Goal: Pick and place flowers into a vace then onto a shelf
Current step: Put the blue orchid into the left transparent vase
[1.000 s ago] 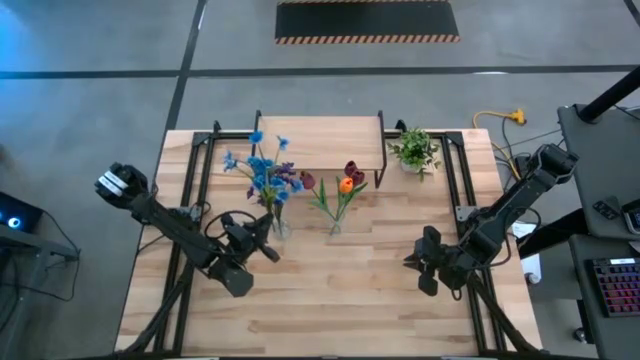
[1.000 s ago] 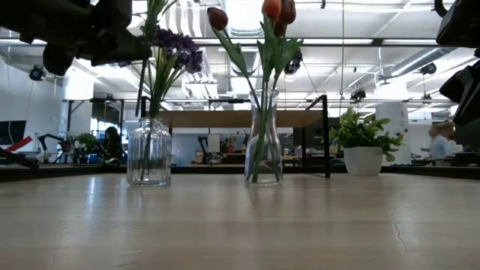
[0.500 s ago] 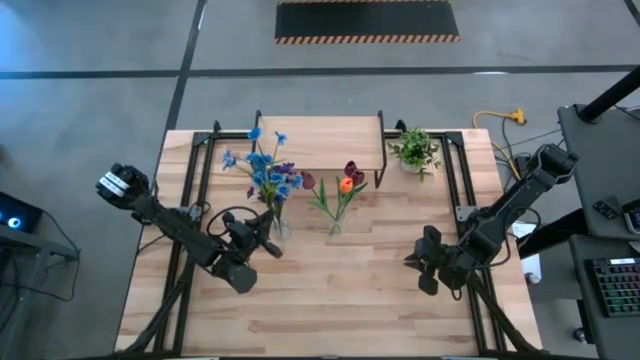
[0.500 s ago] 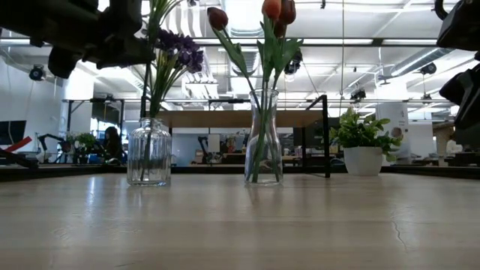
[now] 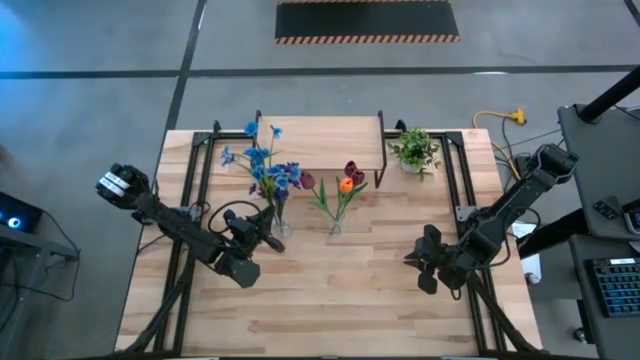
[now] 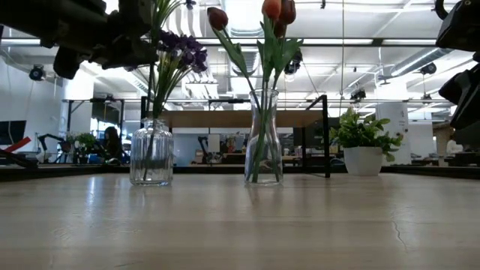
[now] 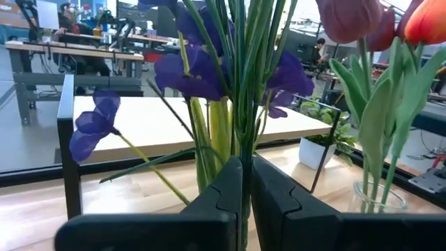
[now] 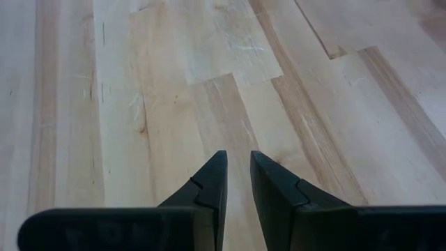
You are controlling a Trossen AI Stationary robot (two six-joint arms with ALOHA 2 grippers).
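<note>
Pale plank counter [image 5: 330, 290] under overhead camera, grey floor around. Purple-and-blue green-stemmed flowers [image 5: 268, 172] stand in ribbed clear glass jar [image 6: 151, 154], stems pinched in left claw [image 7: 241, 183] above jar mouth. Just beside: dark red tulips with orange bud [image 5: 346, 181] in slim clear glass vase [image 6: 264, 136]. Behind both, low shelf [image 5: 318, 142], light wooden top, black legs. Leafy potted plant [image 5: 415, 150] beside shelf. Right claw [image 8: 237, 176] hovers narrowly parted over bare planks, holding nothing.
</note>
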